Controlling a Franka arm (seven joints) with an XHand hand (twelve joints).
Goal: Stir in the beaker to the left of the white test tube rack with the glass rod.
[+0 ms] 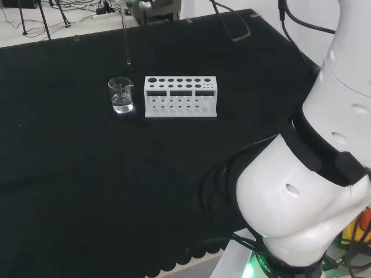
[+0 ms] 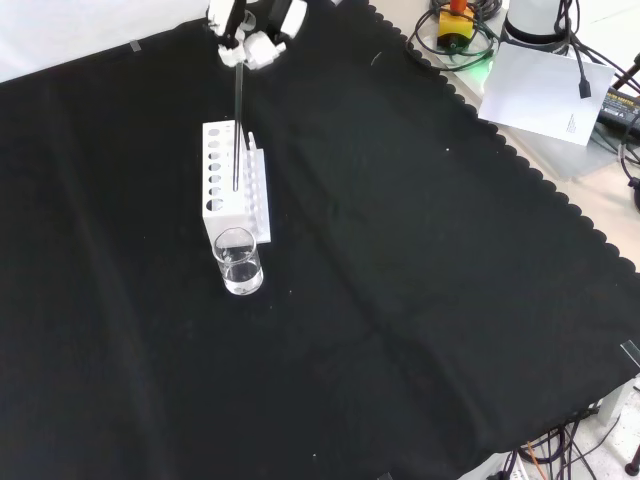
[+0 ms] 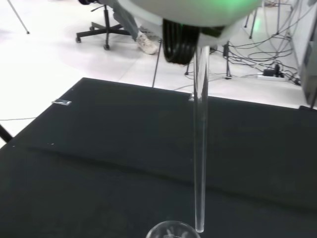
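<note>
Hand (image 2: 250,40) w/ fingers curled round glass rod (image 2: 238,120), rod upright, tip above beaker (image 1: 121,95) beside white rack (image 1: 180,96).

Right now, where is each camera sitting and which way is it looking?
Head view: behind and above the arm's base, looking over the white arm links at the beaker and white rack.
Front view: in front of the arm, looking down on the cloth; the hand enters from the top.
Wrist view: at the wrist, looking along the glass rod to the beaker's rim.
Head and front views share beaker, rack and rod.
</note>
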